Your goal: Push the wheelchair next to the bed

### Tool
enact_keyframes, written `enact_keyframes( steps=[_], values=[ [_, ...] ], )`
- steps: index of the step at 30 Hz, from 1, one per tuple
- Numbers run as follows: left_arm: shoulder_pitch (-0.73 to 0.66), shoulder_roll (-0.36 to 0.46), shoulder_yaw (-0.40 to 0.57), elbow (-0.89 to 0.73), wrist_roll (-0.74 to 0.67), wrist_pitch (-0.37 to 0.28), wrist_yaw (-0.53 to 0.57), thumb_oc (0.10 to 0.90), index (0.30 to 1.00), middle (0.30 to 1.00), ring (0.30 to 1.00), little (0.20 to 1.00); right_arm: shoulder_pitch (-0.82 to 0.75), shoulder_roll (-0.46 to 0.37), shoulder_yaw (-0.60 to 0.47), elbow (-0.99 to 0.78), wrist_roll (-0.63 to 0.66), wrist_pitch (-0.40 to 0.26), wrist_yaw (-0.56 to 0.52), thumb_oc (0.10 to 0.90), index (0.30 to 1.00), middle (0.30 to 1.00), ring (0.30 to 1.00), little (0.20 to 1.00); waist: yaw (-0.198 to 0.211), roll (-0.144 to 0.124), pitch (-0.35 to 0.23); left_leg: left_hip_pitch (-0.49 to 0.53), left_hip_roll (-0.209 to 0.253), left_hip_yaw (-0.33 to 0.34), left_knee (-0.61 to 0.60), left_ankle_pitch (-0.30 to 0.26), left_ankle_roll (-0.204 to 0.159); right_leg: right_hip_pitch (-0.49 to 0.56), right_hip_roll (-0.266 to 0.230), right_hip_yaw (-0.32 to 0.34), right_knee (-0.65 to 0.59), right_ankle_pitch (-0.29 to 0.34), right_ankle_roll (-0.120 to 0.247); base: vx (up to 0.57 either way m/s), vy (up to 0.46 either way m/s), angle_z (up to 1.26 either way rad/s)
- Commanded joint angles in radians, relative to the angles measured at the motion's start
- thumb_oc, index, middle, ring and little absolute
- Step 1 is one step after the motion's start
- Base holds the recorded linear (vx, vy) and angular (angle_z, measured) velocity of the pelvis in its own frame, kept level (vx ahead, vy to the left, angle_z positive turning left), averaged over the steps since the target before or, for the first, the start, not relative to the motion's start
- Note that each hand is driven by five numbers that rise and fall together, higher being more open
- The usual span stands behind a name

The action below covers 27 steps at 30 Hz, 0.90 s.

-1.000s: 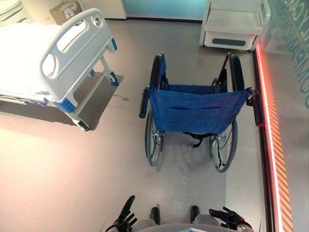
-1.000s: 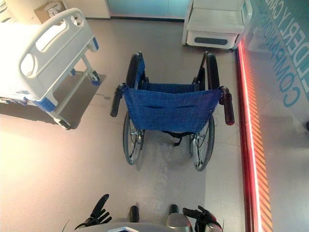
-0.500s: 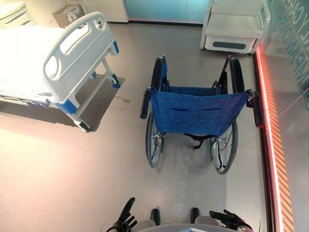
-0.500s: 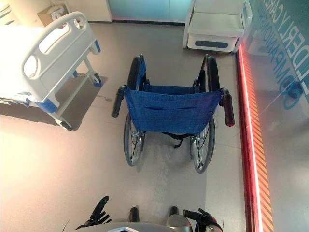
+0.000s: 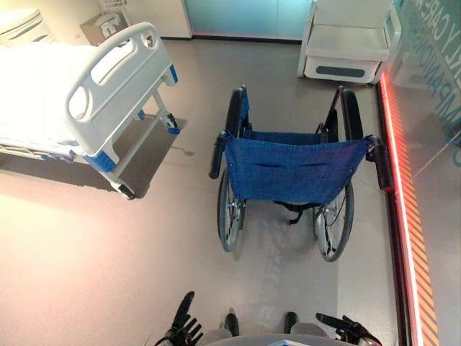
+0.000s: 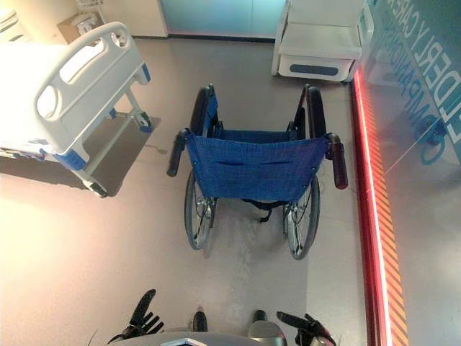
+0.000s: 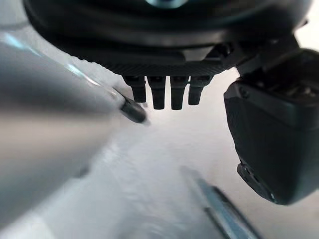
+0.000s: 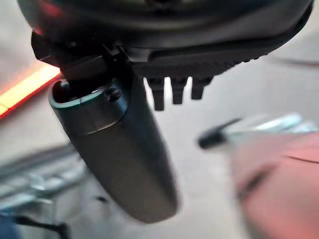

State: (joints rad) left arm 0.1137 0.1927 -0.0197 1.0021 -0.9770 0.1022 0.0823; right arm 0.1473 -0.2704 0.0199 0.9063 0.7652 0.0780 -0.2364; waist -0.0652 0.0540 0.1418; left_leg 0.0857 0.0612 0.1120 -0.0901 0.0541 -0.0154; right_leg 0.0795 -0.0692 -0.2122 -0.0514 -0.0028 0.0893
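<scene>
1. Both hands sit at about the same place in view as before: left robot hand (image 5: 184, 328) and right robot hand (image 5: 344, 328), released, grasping nothing.
2. Wheelchair (image 5: 292, 169) stands ahead, well apart from bed (image 5: 86, 94).
3. Approach step; next, reach the push handles (image 5: 217, 153).

A care ward: hospital bed (image 5: 86, 94) (railed), wheelchair (image 5: 295, 169).

One wheelchair (image 5: 295, 169), one bed (image 5: 65, 101), one armchair (image 5: 349, 43)

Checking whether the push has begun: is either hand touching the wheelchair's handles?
Apart. The left eye view shows the left hand and right hand low by the robot, with open floor between them and the wheelchair.
</scene>
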Motion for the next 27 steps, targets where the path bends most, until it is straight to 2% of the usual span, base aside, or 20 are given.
enact_keyframes(
  steps=[1,2,3,7,11,16,21,27],
  values=[
    [-0.056,0.134,0.074,-0.105,-0.004,-0.018,0.057,0.800,0.900,0.900,0.900,0.900,-0.025,-0.078,-0.063,-0.136,0.028,-0.085,-0.126,0.800,0.900,0.900,0.900,0.900,0.008,-0.041,-0.010,-0.034,0.016,0.002,0.015,-0.020,-0.030,-0.032,-0.040,0.063,-0.011,0.043,0.018,0.00,-0.003,-0.03],
    [-0.056,0.134,0.074,-0.106,-0.004,-0.018,0.058,0.800,0.900,0.900,0.900,0.900,-0.024,-0.078,-0.063,-0.136,0.028,-0.085,-0.127,0.800,0.900,0.900,0.900,0.900,0.008,-0.041,-0.010,-0.034,0.015,0.002,0.015,-0.020,-0.030,-0.032,-0.040,0.063,-0.011,0.043,0.018,0.00,0.000,0.00],
    [-0.047,0.176,0.120,-0.171,-0.002,-0.003,0.066,0.800,0.900,0.900,0.900,0.900,-0.014,-0.108,-0.098,-0.213,0.029,-0.095,-0.158,0.800,0.900,0.900,0.900,0.900,0.009,-0.043,-0.012,-0.034,0.016,0.001,0.013,-0.020,-0.031,-0.032,-0.039,0.063,-0.014,0.045,0.019,0.00,0.000,0.00],
    [-0.039,0.243,0.198,-0.270,0.004,0.003,0.068,0.800,0.900,0.900,0.900,0.900,-0.007,-0.186,-0.187,-0.360,0.004,-0.088,-0.210,0.800,0.900,0.900,0.900,0.900,0.008,-0.045,-0.016,-0.034,0.016,0.002,0.012,-0.021,-0.033,-0.030,-0.039,0.063,-0.016,0.045,0.019,0.00,0.000,0.00],
    [-0.048,0.286,0.260,-0.345,-0.024,0.009,0.064,0.800,0.900,0.900,0.900,0.900,-0.020,-0.249,-0.273,-0.463,-0.018,-0.084,-0.244,0.800,0.900,0.900,0.900,0.900,0.004,-0.043,-0.018,-0.031,0.014,0.003,0.009,-0.020,-0.034,-0.027,-0.037,0.067,-0.020,0.043,0.019,0.02,0.017,0.00],
    [-0.047,0.329,0.333,-0.527,-0.053,0.043,0.038,0.800,0.900,0.900,0.900,0.900,-0.047,-0.305,-0.378,-0.649,-0.075,-0.106,-0.291,0.800,0.900,0.900,0.900,0.900,0.001,-0.034,-0.021,-0.027,0.014,0.008,0.008,-0.022,-0.035,-0.024,-0.037,0.077,-0.023,0.038,0.019,0.03,0.036,0.00],
    [-0.067,0.374,0.357,-0.704,-0.061,0.069,0.072,0.800,0.900,0.900,0.900,0.900,-0.091,-0.348,-0.422,-0.827,-0.126,-0.115,-0.320,0.800,0.900,0.900,0.900,0.900,-0.002,-0.023,-0.023,-0.028,0.013,0.014,0.009,-0.021,-0.037,-0.027,-0.038,0.088,-0.021,0.032,0.018,0.03,0.038,-0.01],
    [-0.117,0.434,0.349,-0.932,-0.094,0.134,0.071,0.800,0.900,0.900,0.900,0.900,-0.175,-0.413,-0.398,-1.047,-0.149,-0.092,-0.300,0.800,0.900,0.900,0.900,0.900,0.002,-0.014,-0.027,-0.034,0.012,0.020,0.012,-0.017,-0.040,-0.033,-0.040,0.097,-0.019,0.028,0.020,0.02,0.025,-0.02]
  ],
)
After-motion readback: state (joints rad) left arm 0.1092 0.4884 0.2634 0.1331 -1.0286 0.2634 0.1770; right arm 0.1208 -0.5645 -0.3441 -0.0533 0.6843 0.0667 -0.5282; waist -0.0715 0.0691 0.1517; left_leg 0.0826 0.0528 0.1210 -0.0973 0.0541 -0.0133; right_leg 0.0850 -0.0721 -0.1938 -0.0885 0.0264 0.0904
